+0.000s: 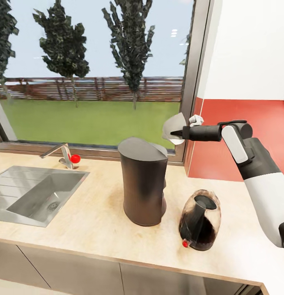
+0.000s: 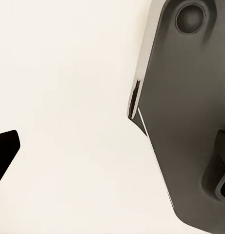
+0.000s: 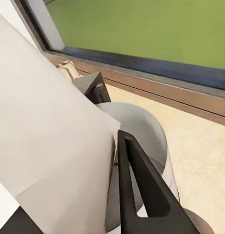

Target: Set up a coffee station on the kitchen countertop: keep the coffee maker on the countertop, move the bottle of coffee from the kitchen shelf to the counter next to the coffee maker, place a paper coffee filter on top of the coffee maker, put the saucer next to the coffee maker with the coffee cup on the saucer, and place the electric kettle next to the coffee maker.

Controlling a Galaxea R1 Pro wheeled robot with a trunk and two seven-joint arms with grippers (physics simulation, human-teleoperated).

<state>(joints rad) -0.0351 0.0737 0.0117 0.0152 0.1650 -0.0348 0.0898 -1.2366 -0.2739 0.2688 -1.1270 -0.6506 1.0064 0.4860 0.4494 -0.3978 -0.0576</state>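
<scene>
The tall dark coffee maker [image 1: 143, 182] stands on the beige kitchen countertop [image 1: 88, 221]. To its right sits the electric kettle [image 1: 199, 220], a clear dome on a black base with a red mark. My right gripper [image 1: 175, 132] hangs in the air above the coffee maker's top right edge, shut on the white paper coffee filter [image 1: 177, 122]. In the right wrist view the filter [image 3: 49, 146] is a broad white sheet against a dark finger [image 3: 141, 195], with the coffee maker's grey top [image 3: 139, 124] below it. A black fingertip [image 2: 5, 151] of the left gripper shows over a pale surface.
A steel sink [image 1: 31, 198] with a faucet and red knob [image 1: 75, 158] lies at the counter's left. A large window [image 1: 97, 73] runs behind the counter. A red wall panel rises behind the counter's right part. A dark grey robot part [image 2: 190, 122] sits near the left wrist.
</scene>
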